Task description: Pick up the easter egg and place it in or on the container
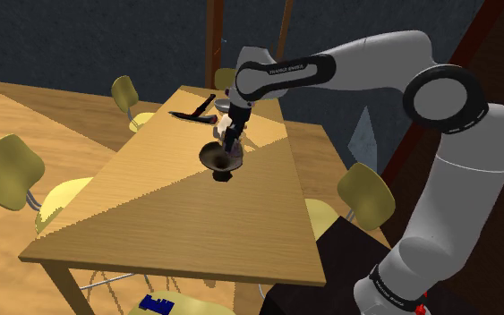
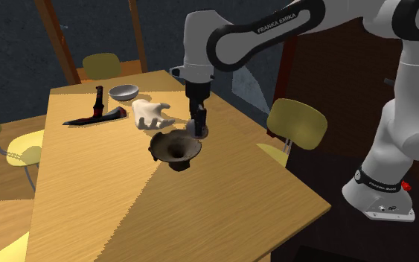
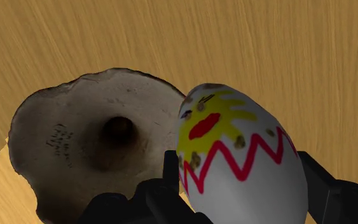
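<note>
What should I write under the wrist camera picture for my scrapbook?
The black gripper clasps a painted easter egg beside the rim of a funnel-shaped container on a wooden table.

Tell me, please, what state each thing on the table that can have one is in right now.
claw, shut on the easter egg
easter egg, clasped in the air by the container's rim, not yet in it
container, upright on the table, hollow empty
grey bowl, upright, nothing seen inside
white hand-shaped thing, lying flat
black and red tool, lying flat
</note>
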You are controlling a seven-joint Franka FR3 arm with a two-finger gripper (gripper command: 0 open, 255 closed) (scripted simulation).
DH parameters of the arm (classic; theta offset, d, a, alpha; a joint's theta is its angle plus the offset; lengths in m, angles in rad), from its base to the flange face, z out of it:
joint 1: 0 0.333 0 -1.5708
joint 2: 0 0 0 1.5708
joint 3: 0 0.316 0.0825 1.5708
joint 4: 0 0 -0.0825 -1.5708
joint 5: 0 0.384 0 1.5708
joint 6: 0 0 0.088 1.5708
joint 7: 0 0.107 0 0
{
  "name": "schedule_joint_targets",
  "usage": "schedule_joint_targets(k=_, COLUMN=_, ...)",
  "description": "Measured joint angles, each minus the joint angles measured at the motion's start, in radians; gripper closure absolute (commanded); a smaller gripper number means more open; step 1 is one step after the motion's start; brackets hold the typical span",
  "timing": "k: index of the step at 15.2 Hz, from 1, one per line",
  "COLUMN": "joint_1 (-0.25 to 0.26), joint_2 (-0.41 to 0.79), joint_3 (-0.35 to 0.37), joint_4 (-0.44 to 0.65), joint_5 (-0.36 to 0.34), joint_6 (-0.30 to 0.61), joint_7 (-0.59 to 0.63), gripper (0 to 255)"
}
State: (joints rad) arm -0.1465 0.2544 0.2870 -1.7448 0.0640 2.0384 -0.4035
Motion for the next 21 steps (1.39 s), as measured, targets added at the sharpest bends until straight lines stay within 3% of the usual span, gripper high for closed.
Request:
schedule_joint_targets(k=6, joint_1=0.005, joint_2=0.233, joint_3=-0.028, joint_4=0.342, joint_5=-0.053, joint_6=-0.118, joint_7=-0.020, gripper=255)
schedule_joint_targets(k=9, joint_1=0.018, joint_2=0.393, joint_3=-0.044, joint_4=0.609, joint_5=-0.078, joint_6=-0.227, joint_7=-0.037, gripper=255)
schedule_joint_targets(k=10, joint_1=0.021, joint_2=0.420, joint_3=-0.047, joint_4=0.645, joint_5=-0.082, joint_6=-0.238, joint_7=-0.039, gripper=255)
schedule_joint_targets(k=14, joint_1=0.021, joint_2=0.453, joint_3=-0.051, joint_4=0.651, joint_5=-0.086, joint_6=-0.212, joint_7=-0.045, gripper=255)
schedule_joint_targets(k=21, joint_1=0.017, joint_2=0.460, joint_3=-0.052, joint_4=0.568, joint_5=-0.087, joint_6=-0.122, joint_7=-0.049, gripper=255)
